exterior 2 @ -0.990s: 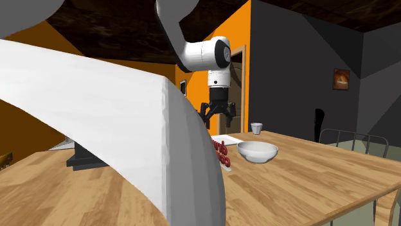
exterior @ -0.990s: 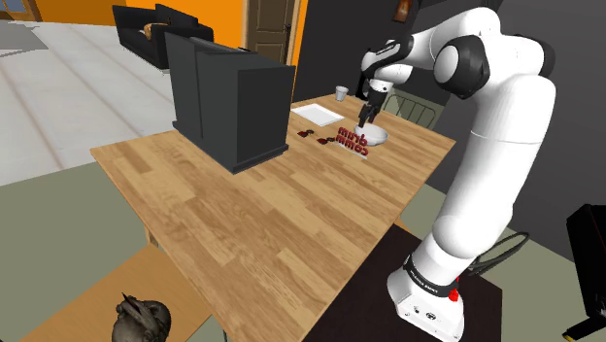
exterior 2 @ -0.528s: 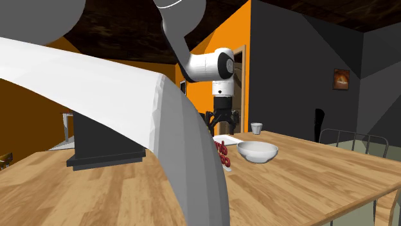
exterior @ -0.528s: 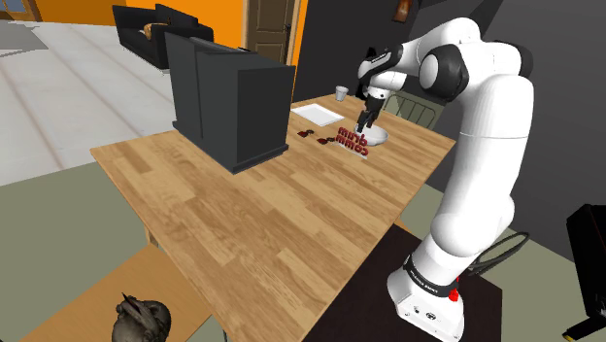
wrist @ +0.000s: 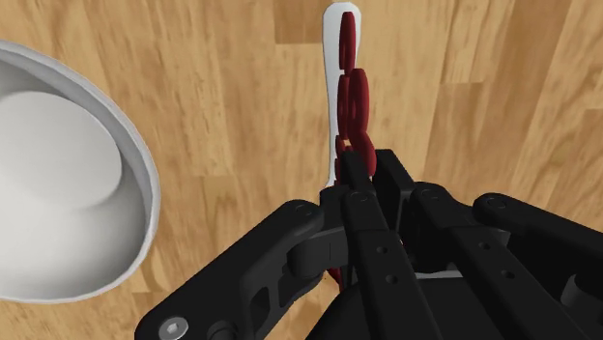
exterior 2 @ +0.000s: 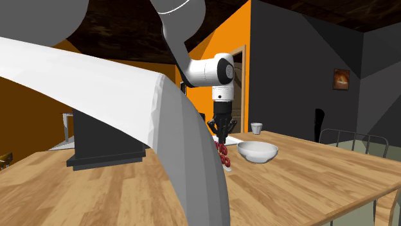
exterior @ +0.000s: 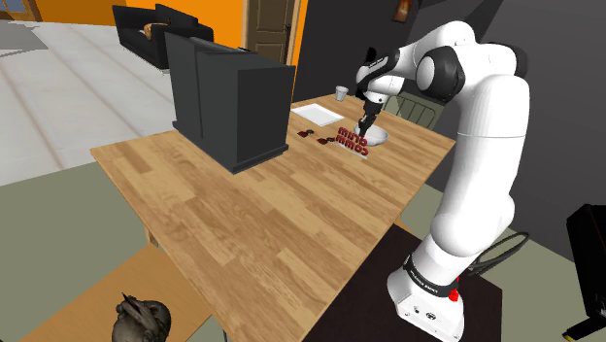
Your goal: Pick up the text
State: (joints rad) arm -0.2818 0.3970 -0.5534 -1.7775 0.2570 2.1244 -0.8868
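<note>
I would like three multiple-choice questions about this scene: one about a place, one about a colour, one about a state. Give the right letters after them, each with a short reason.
1. Where is the white bowl?
A. on the floor
B. on the table, beside the text
C. on a shelf

2. What colour is the text?
A. dark red
B. blue
C. yellow

3. How is the gripper?
A. open, high above the table
B. shut on the bowl's rim
C. shut on the text

Answers:
1 B: the bowl stands on the wood next to the letters.
2 A: the letters are dark red in each view.
3 C: the wrist view shows the black fingers clasping the letters.
</note>
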